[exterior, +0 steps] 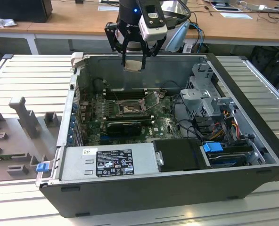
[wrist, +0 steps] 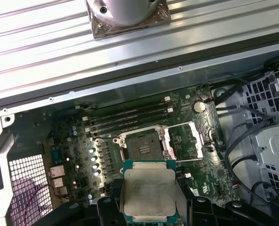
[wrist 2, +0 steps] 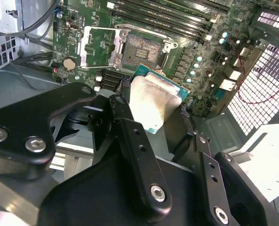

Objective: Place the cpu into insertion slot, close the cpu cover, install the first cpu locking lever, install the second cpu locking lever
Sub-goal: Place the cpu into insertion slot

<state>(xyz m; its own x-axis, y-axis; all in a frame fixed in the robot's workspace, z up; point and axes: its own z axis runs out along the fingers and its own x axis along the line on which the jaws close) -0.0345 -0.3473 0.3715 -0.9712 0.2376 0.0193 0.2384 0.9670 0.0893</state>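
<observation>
Ribbed metal bench (exterior: 26, 75), pale grey, carries the whole setup. A wooden desk (exterior: 59, 21) runs behind it.

Open computer case (exterior: 177, 197) lies on its side on the bench, side panel off, interior facing up. Grey power supply (exterior: 106, 162) sits along the near wall. Drive cage (exterior: 205, 94) with loose cables is on the exterior view's right.

Green motherboard (exterior: 165, 117) covers the case floor, with long memory slots along its far edge.

Gripper (exterior: 132, 59), black with two fingers, hangs over the far wall of the case, above the board and clear of it. Its fingers (wrist: 113, 197) are closed in on two opposite edges of the cpu (wrist: 150, 190), so the chip is clamped between them with no slack showing. Grip looks narrow, only chip-wide.

The cpu cover (wrist: 189, 139), a thin silvery frame with a wide window, is swung open and tilted up. It stands just beside the socket, on the exterior view's right of it, hinged side touching the frame.

The insertion slot (wrist: 142, 143) is bare, with its dark frame and brownish contact field exposed. In both wrist views it lies beyond the chip, just past its far edge.

The cpu has its pale metal face toward the wrist cameras, with a green edge around it. It is held in the air, not seated.
</observation>
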